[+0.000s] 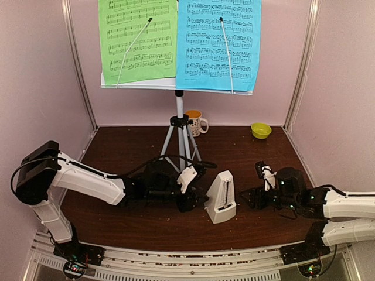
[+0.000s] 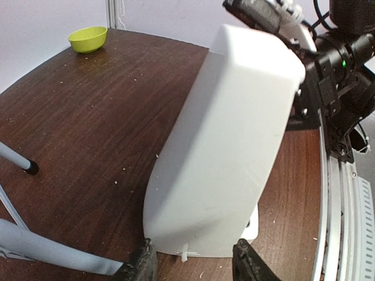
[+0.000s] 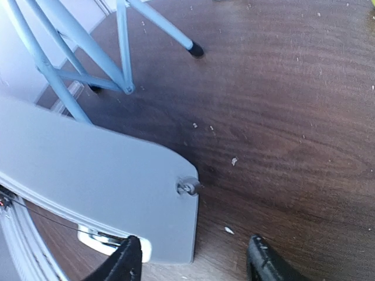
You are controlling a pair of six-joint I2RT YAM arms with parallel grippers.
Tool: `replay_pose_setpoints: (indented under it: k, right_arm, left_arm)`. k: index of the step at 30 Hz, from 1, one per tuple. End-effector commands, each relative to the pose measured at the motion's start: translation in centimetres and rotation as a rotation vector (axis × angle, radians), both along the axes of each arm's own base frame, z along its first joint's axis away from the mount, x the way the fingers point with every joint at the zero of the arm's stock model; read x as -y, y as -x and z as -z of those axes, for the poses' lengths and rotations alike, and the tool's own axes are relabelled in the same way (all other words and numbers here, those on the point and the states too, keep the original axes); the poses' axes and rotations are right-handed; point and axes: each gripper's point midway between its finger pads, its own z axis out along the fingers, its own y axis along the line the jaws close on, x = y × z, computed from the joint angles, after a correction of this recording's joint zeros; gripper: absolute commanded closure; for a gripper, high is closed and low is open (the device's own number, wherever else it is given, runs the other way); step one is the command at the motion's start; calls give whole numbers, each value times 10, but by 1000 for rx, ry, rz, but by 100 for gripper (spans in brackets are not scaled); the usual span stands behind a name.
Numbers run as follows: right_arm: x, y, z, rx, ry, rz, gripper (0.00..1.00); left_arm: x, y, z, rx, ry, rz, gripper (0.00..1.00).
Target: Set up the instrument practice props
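Left wrist view shows metronome [image 2: 222,146] sitting just ahead of my left gripper [image 2: 196,266] jaws; touching or not, can't tell. My right gripper [image 3: 193,260] is open beside it.

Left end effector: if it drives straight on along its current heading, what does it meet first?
The white metronome. Its base sits right at the fingertips of the left end effector, so any advance meets it almost at once. Whether they touch now, I cannot tell.
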Motion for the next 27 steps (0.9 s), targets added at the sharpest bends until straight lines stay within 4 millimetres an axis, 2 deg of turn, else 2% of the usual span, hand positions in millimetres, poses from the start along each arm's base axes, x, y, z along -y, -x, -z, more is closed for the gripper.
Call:
replay_pose_setpoints:
  k: [1, 5, 9, 14, 19, 23, 27]
  right_arm:
    - [10, 4, 34, -108, 60, 50, 45]
    - [18, -1, 50, -129, 76, 121, 52]
    - [4, -2, 56, -148, 53, 78, 54]
    - [-22, 6, 49, -139, -22, -15, 54]
    - [-37, 19, 45, -142, -35, -86, 54]
    - [-40, 27, 42, -138, -40, -119, 53]
    - [-31, 28, 37, -115, -13, -108, 50]
  left_arm:
    - [3, -10, -14, -19, 44, -28, 55]
    - [0, -11, -20, -10, 54, -36, 55]
    - [-3, -13, -20, -7, 46, -47, 55]
    - [-11, -19, -23, -3, 54, -70, 55]
    - [-16, -24, -24, 1, 58, -84, 55]
    - [-18, -25, -23, 1, 56, -85, 55]
    - [-20, -26, -22, -1, 56, -86, 55]
